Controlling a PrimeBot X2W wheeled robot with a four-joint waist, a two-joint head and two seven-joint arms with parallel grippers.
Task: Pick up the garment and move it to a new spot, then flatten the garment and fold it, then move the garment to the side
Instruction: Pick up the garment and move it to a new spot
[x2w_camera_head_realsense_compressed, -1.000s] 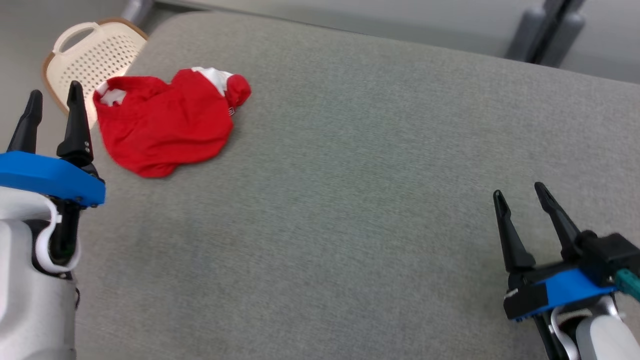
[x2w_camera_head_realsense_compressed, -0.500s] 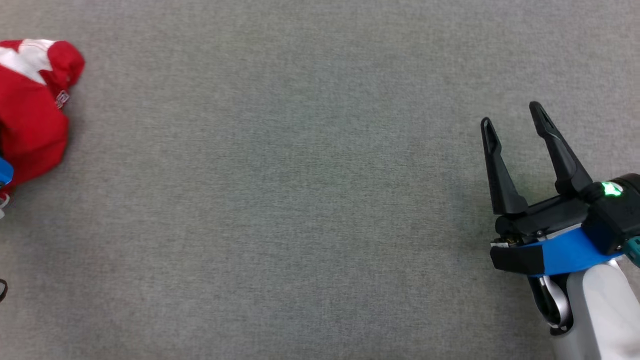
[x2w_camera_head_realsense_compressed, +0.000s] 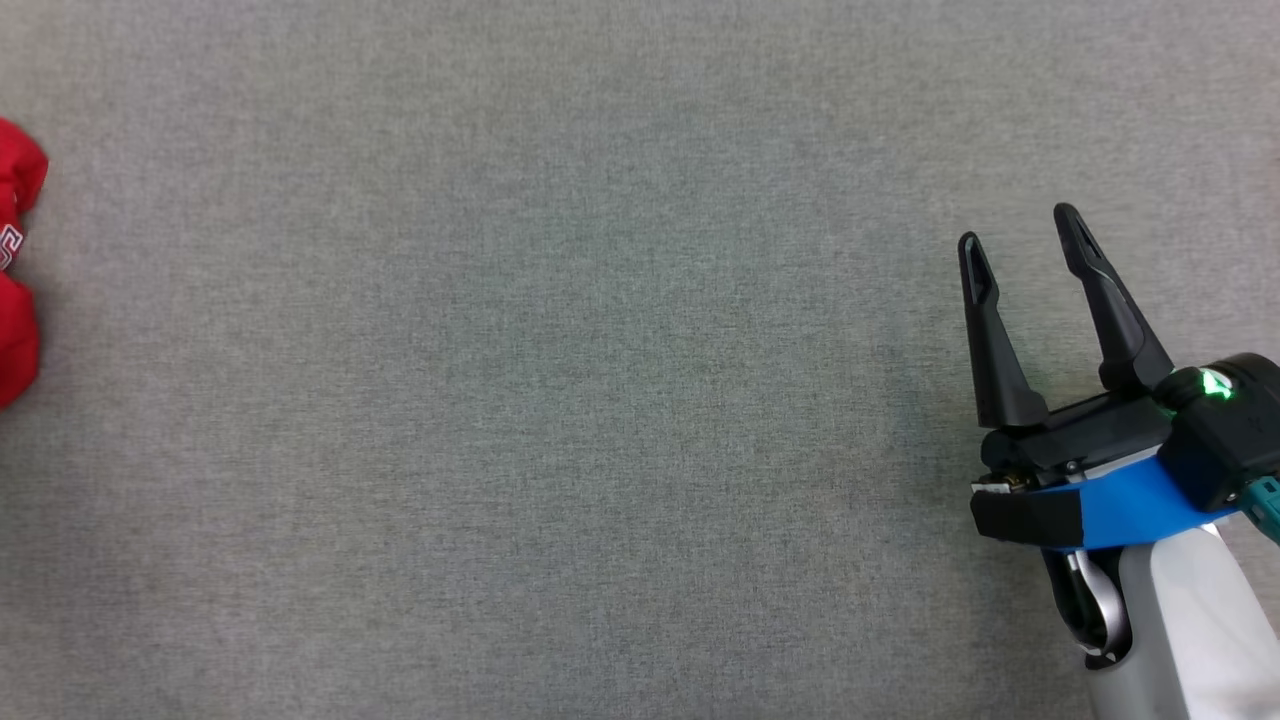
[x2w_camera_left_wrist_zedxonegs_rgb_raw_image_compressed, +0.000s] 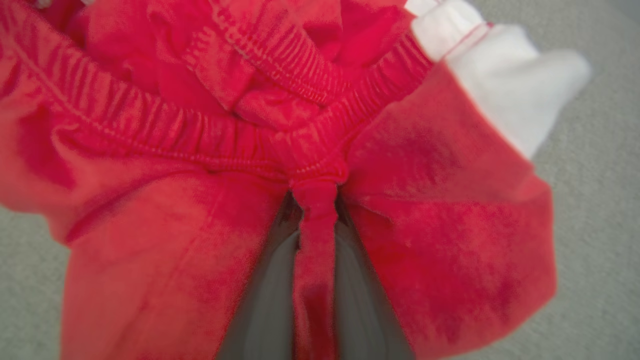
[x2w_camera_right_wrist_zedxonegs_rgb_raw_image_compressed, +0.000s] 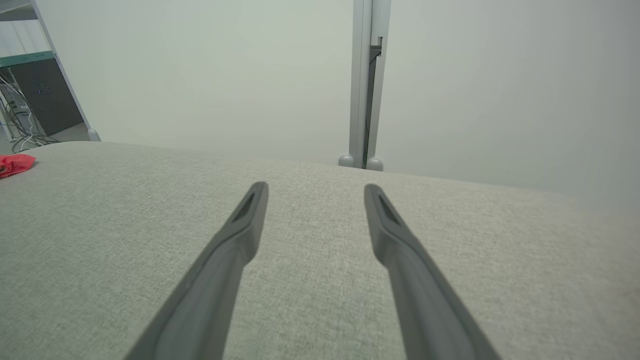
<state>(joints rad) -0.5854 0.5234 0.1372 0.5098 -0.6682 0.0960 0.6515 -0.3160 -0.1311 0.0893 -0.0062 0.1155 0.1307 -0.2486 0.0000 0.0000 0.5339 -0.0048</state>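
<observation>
Left gripper (x2w_camera_left_wrist_zedxonegs_rgb_raw_image_compressed: 314, 195) newly pinching garment (x2w_camera_left_wrist_zedxonegs_rgb_raw_image_compressed: 150, 220), red, crumpled

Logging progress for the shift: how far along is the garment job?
Nothing is finished: the red garment is bunched. In hand: the left gripper pinches a fold by its waistband. The right gripper is open over the grey surface. Left: moving, flattening, folding, setting aside.

Grey fabric surface (x2w_camera_head_realsense_compressed: 600, 400) spans foreground; pale wall (x2w_camera_right_wrist_zedxonegs_rgb_raw_image_compressed: 200, 75) behind, vertical grey post (x2w_camera_right_wrist_zedxonegs_rgb_raw_image_compressed: 361, 75), cables (x2w_camera_right_wrist_zedxonegs_rgb_raw_image_compressed: 17, 127) beyond surface's far edge.
</observation>
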